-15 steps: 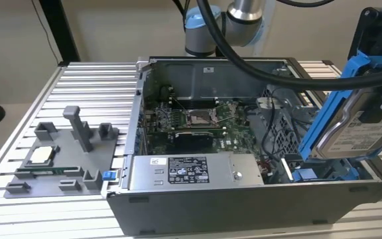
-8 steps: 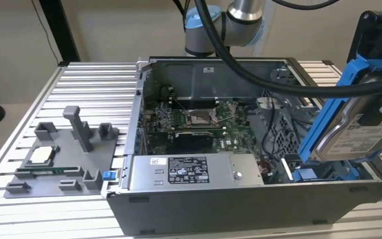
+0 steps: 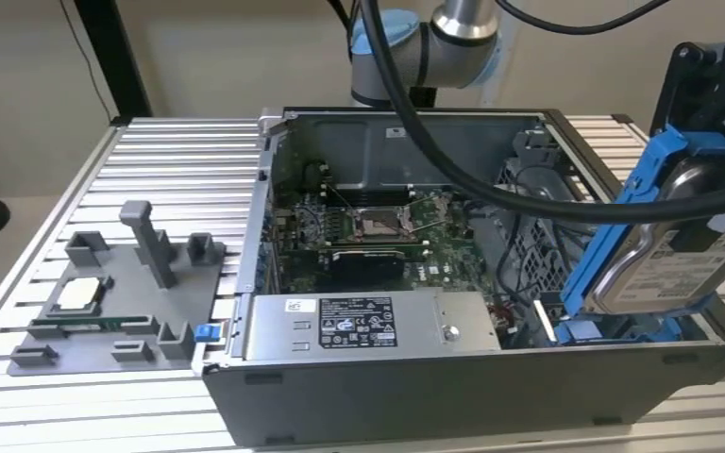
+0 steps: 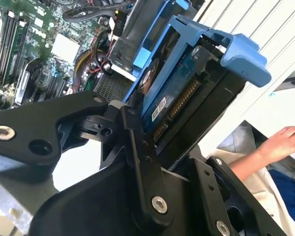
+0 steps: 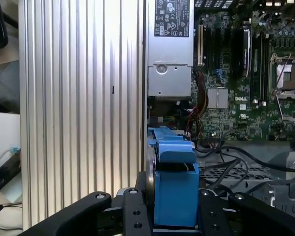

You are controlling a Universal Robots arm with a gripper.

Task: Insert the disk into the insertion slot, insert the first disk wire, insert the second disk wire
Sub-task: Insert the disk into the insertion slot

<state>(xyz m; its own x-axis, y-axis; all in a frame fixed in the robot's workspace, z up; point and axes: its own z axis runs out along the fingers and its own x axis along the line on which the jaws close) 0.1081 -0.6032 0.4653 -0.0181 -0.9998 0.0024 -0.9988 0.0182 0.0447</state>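
Ribbed aluminium bench (image 3: 174, 160) carries all items. An open computer case (image 3: 463, 396) occupies the bench toward the exterior view's right, its side panel off and its interior exposed. Inside it, a green motherboard (image 3: 376, 231) lies on the case floor, and a grey labelled power-supply box (image 3: 362, 326) sits along the case wall nearest the exterior camera. A grey fixture tray (image 3: 110, 302) rests on the bench near the corner at the exterior view's left, close beside the case.

The disk (image 3: 665, 255), clipped in its blue frame, stands steeply tilted on end at the case corner toward the exterior view's right. Its lower end is down at the insertion slot (image 3: 577, 330), close to the slot's blue tab; whether it has entered cannot be told. It is plainly not seated flat.

The gripper (image 5: 174, 211) is clenched on the disk, one black finger on each side of the blue frame in the first wrist view. In the second wrist view the disk's connector edge (image 4: 182, 105) is bare, with no wire plugged in. A person's hand (image 4: 285, 142) rests off to one side, clear of the work.

Assessment: first step under way and incomplete; both wire insertions are judged outstanding.
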